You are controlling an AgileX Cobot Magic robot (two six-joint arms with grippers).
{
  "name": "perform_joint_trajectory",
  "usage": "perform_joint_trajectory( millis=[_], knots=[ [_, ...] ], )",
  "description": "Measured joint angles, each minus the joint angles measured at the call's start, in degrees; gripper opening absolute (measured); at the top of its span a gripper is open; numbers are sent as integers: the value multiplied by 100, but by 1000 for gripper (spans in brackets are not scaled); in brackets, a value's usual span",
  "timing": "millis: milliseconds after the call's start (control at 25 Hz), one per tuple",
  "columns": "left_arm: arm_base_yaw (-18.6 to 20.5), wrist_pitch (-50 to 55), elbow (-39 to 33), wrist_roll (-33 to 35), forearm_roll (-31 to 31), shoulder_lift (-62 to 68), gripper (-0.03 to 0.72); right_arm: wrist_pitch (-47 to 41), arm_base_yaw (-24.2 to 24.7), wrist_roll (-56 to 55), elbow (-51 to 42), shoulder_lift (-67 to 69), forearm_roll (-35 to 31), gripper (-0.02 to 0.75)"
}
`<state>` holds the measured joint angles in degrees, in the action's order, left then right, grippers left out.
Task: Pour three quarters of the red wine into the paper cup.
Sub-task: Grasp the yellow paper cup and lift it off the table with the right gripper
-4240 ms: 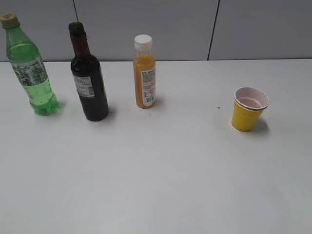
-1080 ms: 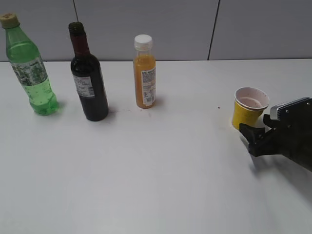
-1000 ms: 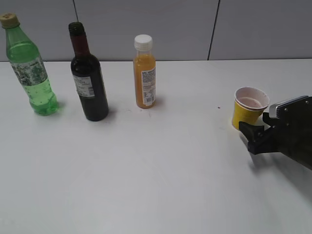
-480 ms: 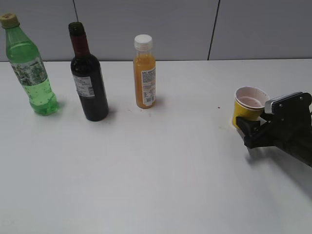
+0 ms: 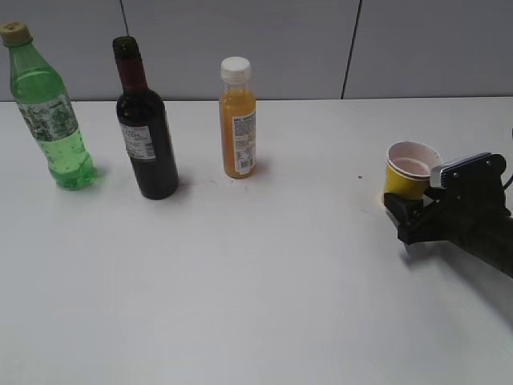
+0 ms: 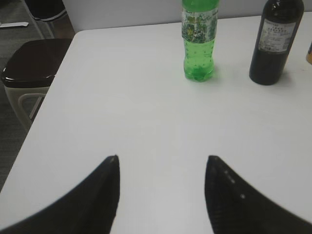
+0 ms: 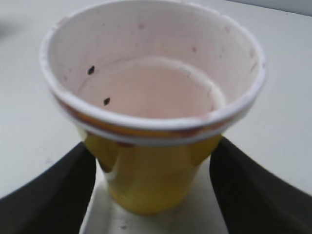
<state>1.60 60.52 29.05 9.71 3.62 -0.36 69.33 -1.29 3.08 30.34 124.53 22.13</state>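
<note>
We note the right pincer [image 5: 407,210] has crept in from the right since half a second ago; its fingers [image 7: 58,195] now flank the paper cup [image 5: 410,170], spread wide, not yet pressing its yellow wall. Cup upright on the worktop [image 5: 264,273], right side, unmoved. Wine bottle [image 5: 146,127], holding the red wine, stands far left between soda bottle [image 5: 48,108] and juice bottle [image 5: 238,119], unchanged. Left pincer [image 6: 162,161] hangs open over bare worktop, gripping nothing.

Paper cup [image 7: 146,185] between the black jaws: showing yellow outside, white inside with pinkish staining and dark specks. Wine bottle [image 5: 147,132] reading near-black, white label. Soda bottle [image 5: 50,112] showing light green. Juice bottle [image 5: 238,120] orange, white cap. Surface [image 5: 264,273] white.
</note>
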Motion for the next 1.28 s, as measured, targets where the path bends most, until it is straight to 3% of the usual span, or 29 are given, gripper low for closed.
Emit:
perform_joint_trajectory(
  millis=[1280],
  knots=[
    [0,0,0,0,-3,0,426,6,-6,-90,540,345,231,571]
  ],
)
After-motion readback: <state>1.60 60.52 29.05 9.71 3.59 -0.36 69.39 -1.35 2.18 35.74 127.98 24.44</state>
